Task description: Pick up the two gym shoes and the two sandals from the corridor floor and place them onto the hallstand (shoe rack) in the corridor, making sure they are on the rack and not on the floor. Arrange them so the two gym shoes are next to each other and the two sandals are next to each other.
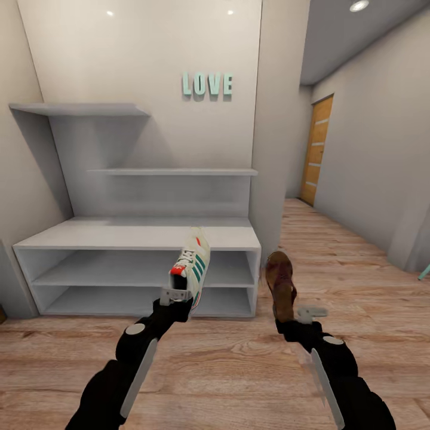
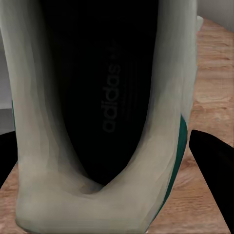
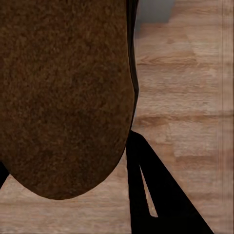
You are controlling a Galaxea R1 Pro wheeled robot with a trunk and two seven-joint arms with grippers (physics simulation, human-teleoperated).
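The left tool pinches a gym shoe by its heel, so the toe sticks up and away from the tool. The right tool pinches a brown sandal by its back end the same way. Both shoes hang in the air above the wood floor. The white shoe rack stands just past the tools, so each shoe can go straight onto it.
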